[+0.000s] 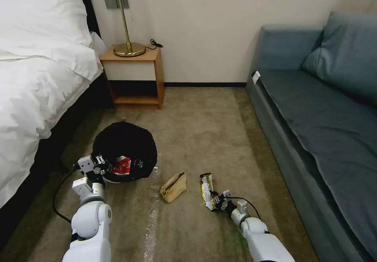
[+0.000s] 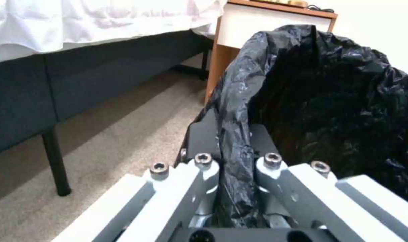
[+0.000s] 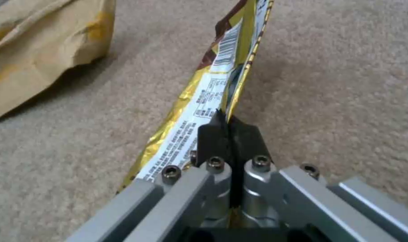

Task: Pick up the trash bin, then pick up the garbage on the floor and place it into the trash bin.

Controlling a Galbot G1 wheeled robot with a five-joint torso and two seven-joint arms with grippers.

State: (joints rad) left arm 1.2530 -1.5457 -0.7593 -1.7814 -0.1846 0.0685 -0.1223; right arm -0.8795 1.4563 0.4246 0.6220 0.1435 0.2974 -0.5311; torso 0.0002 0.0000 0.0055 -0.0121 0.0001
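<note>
The trash bin (image 1: 125, 146), lined with a black bag, hangs at the left with a red snack packet (image 1: 121, 165) inside it. My left gripper (image 1: 103, 165) is shut on the bin's rim; the left wrist view shows the black liner (image 2: 234, 134) pinched between the fingers. On the carpet lie a tan paper bag (image 1: 173, 186) and, to its right, a yellow-and-black wrapper (image 1: 207, 191). My right gripper (image 1: 215, 198) is low at the wrapper's near end, shut on the wrapper's edge (image 3: 222, 87). The paper bag (image 3: 42, 47) lies beside it.
A bed (image 1: 35, 81) runs along the left, a wooden nightstand (image 1: 135, 77) with a lamp stands at the back, and a blue sofa (image 1: 322, 116) lines the right. A strip of clear film (image 1: 152, 215) lies on the carpet between my arms.
</note>
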